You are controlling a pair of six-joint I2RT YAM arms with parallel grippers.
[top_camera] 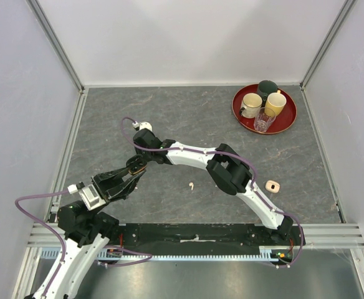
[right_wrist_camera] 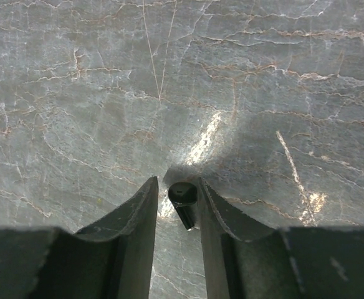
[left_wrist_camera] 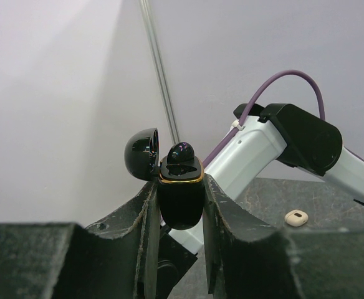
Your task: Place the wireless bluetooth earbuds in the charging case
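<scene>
Left gripper point(left_wrist_camera: 179, 190) is clamping the black charging case point(left_wrist_camera: 181, 205) upright between its fingers, with the lid point(left_wrist_camera: 141, 153) hanging open to the left of the jaws and one black earbud point(left_wrist_camera: 182, 153) sitting in a well just above them. Right gripper point(right_wrist_camera: 176, 184) is still open around a second black earbud point(right_wrist_camera: 183, 198) right at its fingertips, the stem seeming to point back toward the wrist, with only marbled table point(right_wrist_camera: 107, 93) lying beneath it. The pinch could turn out shallow, so the likeliest trouble is the bud twisting or popping out while being carried across, and it would be hard to spot on the dark stone. Coming in tilted, it could be jamming on the gold rim or knocking the seated bud loose; hard pushing could be sliding the case down in the left grip. The open lid is crowding one side of the well, so approaching from the side away from it looks safer. The right arm point(left_wrist_camera: 294, 134) is crossing just beyond the case, leaving little room between the arms. A cream-white earbud point(top_camera: 191, 185) is lying to the right of both grippers, a cream case point(top_camera: 272, 185) farther right, and the red tray point(top_camera: 237, 112) of cups well beyond.
</scene>
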